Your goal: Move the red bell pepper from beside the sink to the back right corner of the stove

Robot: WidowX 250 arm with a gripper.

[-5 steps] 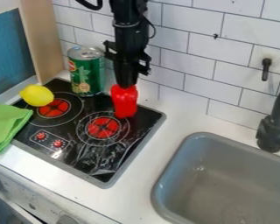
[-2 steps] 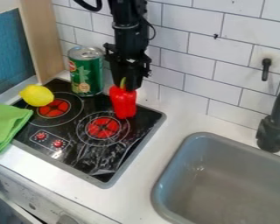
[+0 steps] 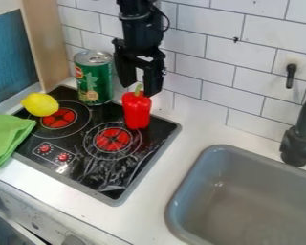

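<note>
White tiled wall (image 3: 206,52) backs black stovetop (image 3: 79,165). Gripper (image 3: 138,89), claw wide, at red pepper's (image 3: 137,112) stem; pepper upright, 1 o'clock of right-hand burner (image 3: 113,139). From pepper: green can (image 3: 95,83) toward 10–11 o'clock, lemon (image 3: 40,104) 9 o'clock.

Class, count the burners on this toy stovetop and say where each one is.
2. One burner is beside the lemon, which partly covers its outer ring; the other burner is nearer the camera, just in front of the red bell pepper.
</note>
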